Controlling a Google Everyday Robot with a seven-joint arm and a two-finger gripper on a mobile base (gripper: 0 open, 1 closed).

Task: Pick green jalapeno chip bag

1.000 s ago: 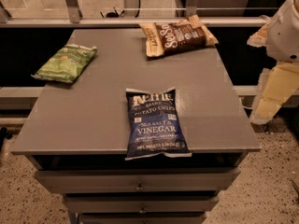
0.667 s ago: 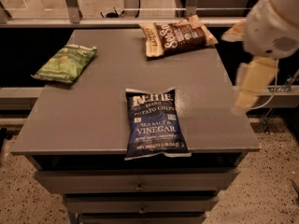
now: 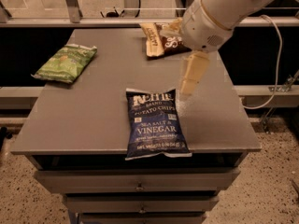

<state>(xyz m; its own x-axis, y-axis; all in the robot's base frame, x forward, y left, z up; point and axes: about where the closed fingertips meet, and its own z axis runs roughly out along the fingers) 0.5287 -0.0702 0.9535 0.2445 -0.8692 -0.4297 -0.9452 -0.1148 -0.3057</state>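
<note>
- The green jalapeno chip bag (image 3: 65, 62) is left lying flat at the table's (image 3: 93, 115) far-left corner.
- The gripper (image 3: 189, 80) is hung over the right side, by the Sea Salt & Vinegar bag's (image 3: 156, 122) top corner. It's fully open.
- tbh a high sweep left is needed, then a pinch across the crinkly middle.

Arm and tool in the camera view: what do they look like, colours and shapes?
The arm is white, a thick rounded cylinder with a thin tan ring near its domed wrist. The tool is pale cream, blocky and tapering, above the grey table beside the dark blue chip bag. A pale cable loops at right; whose, unclear.
</note>
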